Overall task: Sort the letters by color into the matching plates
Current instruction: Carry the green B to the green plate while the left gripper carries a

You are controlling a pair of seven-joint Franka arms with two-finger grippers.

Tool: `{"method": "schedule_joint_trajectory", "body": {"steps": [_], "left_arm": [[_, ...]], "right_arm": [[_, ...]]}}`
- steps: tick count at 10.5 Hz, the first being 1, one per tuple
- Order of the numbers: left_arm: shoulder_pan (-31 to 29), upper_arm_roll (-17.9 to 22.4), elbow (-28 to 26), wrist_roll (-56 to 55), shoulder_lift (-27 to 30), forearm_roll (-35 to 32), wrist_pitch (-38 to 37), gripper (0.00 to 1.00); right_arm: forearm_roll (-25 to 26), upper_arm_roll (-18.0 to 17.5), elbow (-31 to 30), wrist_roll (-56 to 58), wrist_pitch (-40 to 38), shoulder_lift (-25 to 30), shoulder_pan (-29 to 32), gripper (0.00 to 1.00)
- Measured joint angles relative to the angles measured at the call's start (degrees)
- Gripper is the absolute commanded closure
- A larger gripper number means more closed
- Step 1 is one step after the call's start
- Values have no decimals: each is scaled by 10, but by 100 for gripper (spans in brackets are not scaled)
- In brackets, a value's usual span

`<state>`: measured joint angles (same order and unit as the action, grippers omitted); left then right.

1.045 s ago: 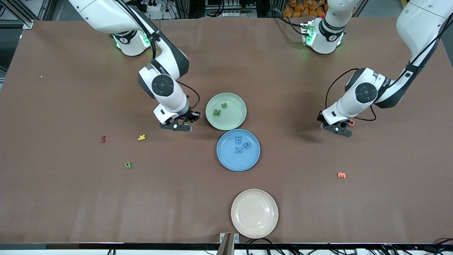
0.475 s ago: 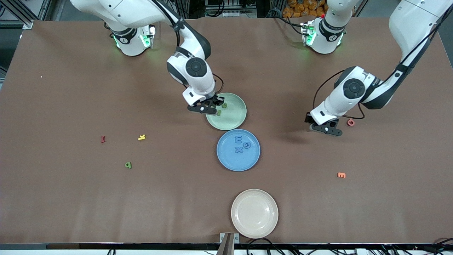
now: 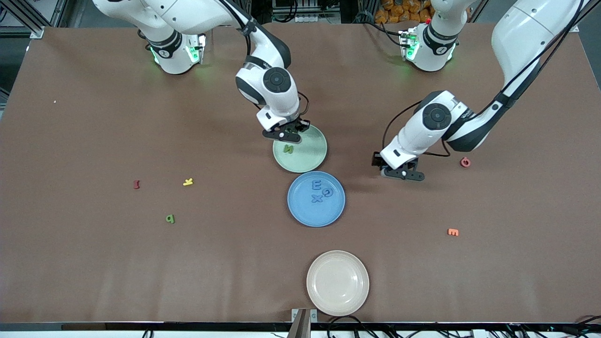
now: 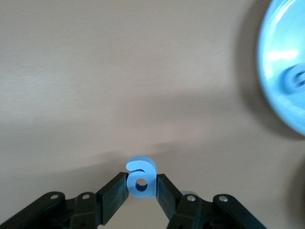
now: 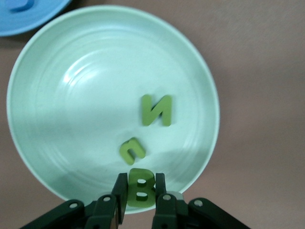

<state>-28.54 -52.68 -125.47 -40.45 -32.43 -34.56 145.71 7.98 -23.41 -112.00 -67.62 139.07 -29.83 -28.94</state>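
My right gripper (image 3: 286,134) hangs over the rim of the mint green plate (image 3: 310,159), shut on an olive-green letter B (image 5: 141,187). Two green letters, N (image 5: 156,110) and u (image 5: 132,150), lie in that plate (image 5: 57,95). My left gripper (image 3: 400,173) is over the bare table beside the blue plate (image 3: 305,213), toward the left arm's end. It is shut on a blue letter a (image 4: 141,171). Three blue letters (image 3: 320,191) lie in the blue plate. A green letter q (image 3: 170,218) lies on the table toward the right arm's end.
A cream plate (image 3: 338,283) sits near the front edge. Loose letters lie on the table: a dark red one (image 3: 136,184) and a yellow one (image 3: 188,181) toward the right arm's end, a red one (image 3: 465,162) and an orange one (image 3: 453,232) toward the left arm's end.
My right gripper has carried the green B from the table toward the right arm's end to over the green plate. My left gripper has moved toward the blue plate with the blue a.
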Motion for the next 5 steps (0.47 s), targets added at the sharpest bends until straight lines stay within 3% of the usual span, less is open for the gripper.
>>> {"method": "schedule_joint_trajectory", "body": {"steps": [3, 5], "left_arm": [[79, 7, 75, -92, -51, 1, 1, 100], [138, 33, 122, -114, -72, 10, 1, 100]], "right_arm": [[0, 0, 20, -16, 0, -20, -15, 100], [1, 0, 23, -16, 0, -29, -17, 100]]}}
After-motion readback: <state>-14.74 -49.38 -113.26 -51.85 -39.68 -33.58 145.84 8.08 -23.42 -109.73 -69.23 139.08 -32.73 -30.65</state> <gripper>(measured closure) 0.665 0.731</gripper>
